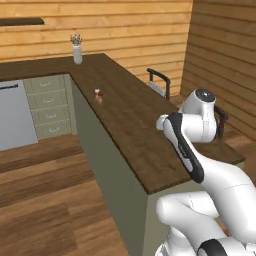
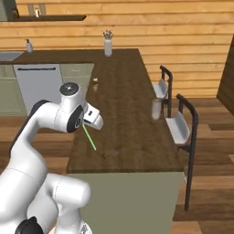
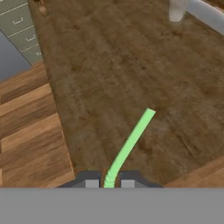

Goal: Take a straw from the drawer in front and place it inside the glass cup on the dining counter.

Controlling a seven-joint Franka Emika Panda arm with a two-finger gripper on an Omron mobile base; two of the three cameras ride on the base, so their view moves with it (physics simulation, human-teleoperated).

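Note:
My gripper [image 2: 85,125] is shut on the bent end of the thin light-green straw [image 2: 90,138], which slants down toward the dark-brown dining counter [image 2: 123,91] without touching it. In the hand view the straw [image 3: 130,144] runs from between the two fingertips of the gripper [image 3: 109,180] out over the counter [image 3: 109,65]. The clear glass cup [image 2: 156,109] stands upright at the counter's right edge, well to the right of the gripper and a little beyond it. That cup [image 3: 177,9] shows at the top right of the hand view. Drawers are in view at left.
A white vase with dried flowers [image 2: 108,43] stands at the counter's far end, and a small brown item [image 2: 95,81] lies near its left edge. Two dark-framed stools [image 2: 180,125] line the right side. A steel dishwasher [image 1: 15,115] and sage-green cabinets [image 1: 47,105] stand at left.

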